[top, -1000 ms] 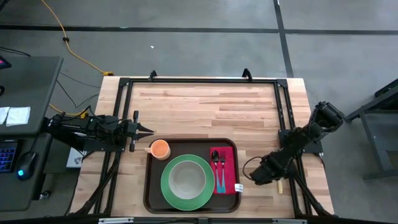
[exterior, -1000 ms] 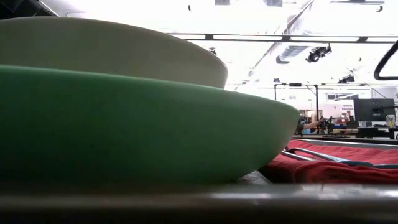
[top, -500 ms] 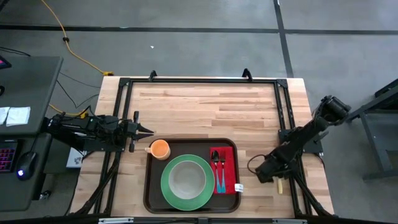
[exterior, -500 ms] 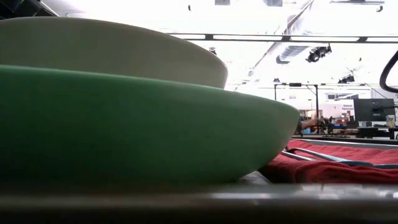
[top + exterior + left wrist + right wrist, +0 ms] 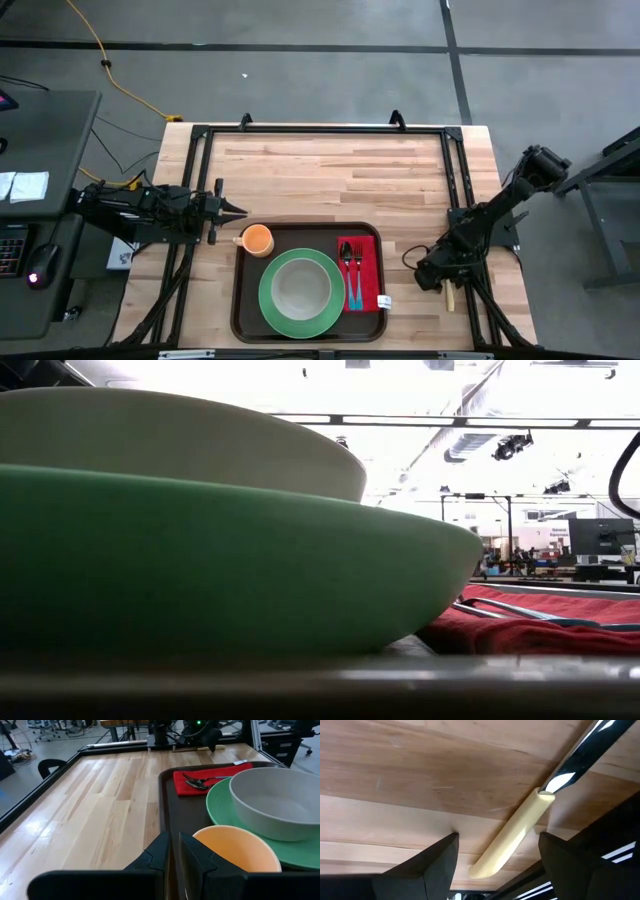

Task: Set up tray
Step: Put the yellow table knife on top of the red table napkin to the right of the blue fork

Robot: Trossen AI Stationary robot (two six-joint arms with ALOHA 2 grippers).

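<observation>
The dark brown tray [image 5: 243, 300] lies at the table's near middle. It holds a green plate [image 5: 272, 300] with a pale bowl [image 5: 300, 288] on it, an orange cup [image 5: 258, 240], and a red napkin [image 5: 362, 250] with a fork and a spoon [image 5: 351, 262]. A knife with a cream handle [image 5: 512, 832] lies flat on the wood to the right of the tray [image 5: 449, 298]. My right gripper [image 5: 497, 870] hangs open above it, one finger on either side of the handle without touching. My left gripper [image 5: 174, 854] stays slightly open by the table's left edge, just behind the cup [image 5: 235, 851].
A black frame runs around the table, and its right rail [image 5: 455, 190] passes close to the knife. The far half of the table [image 5: 330, 170] is bare wood. A desk with a keyboard and mouse [image 5: 40, 262] stands off the left side.
My right gripper has turned a little and now hangs over the knife. Its fingers have stayed open. The tray and the things on it have not moved.
</observation>
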